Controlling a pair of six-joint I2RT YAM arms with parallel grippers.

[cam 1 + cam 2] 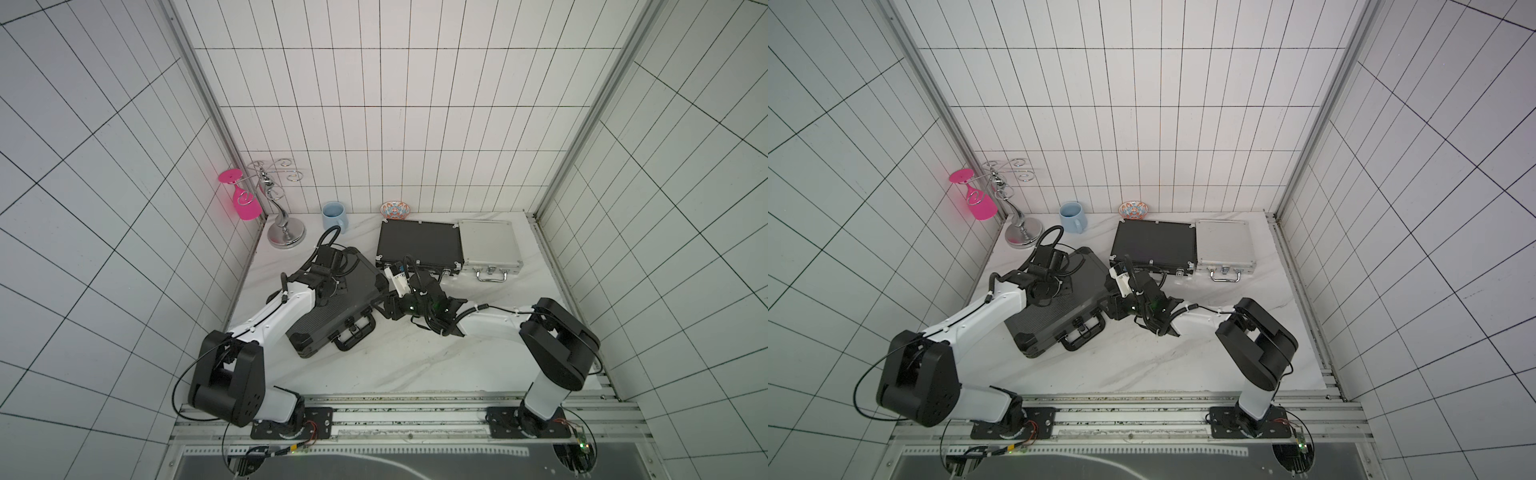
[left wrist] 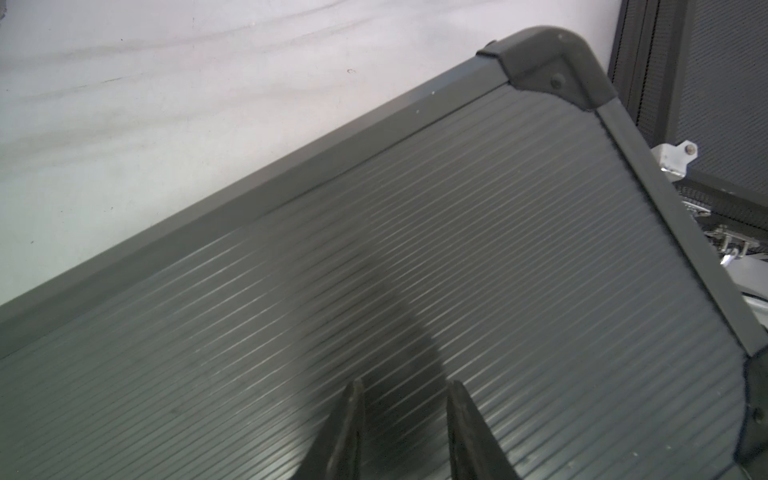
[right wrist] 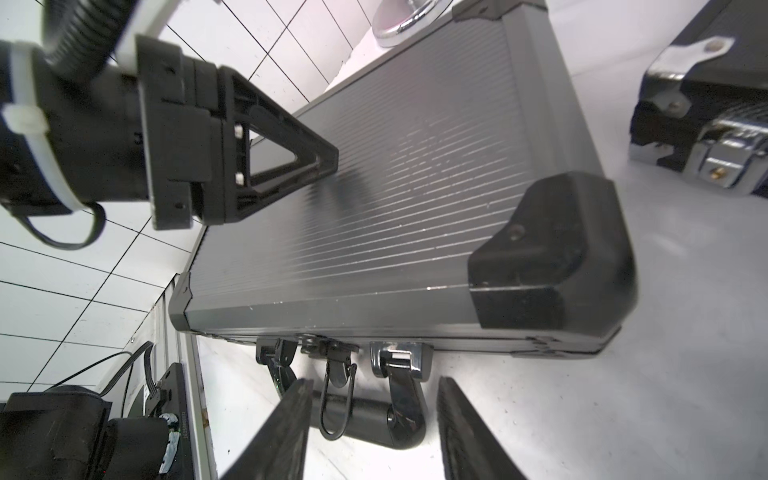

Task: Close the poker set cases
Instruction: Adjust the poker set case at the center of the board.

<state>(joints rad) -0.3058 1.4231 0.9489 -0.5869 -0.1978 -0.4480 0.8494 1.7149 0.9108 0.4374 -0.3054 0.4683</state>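
The large ribbed black case (image 1: 332, 316) lies lid-up on the white marble surface (image 1: 395, 361). The left end effector (image 2: 405, 384) is over its lid, fingers slightly apart and empty. The right end effector (image 3: 374, 381) is at its handle side, fingers apart and unclamped. 2 closed cases, the medium black silver-trimmed case (image 1: 419, 245) and the small silver aluminium case (image 1: 488, 245), lie behind it.

No legible text or labels anywhere

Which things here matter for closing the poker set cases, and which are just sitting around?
For the job:
large ribbed black case
medium black case
small silver case

Just lying about:
blue mug
patterned bowl
pink glass
silver glass rack
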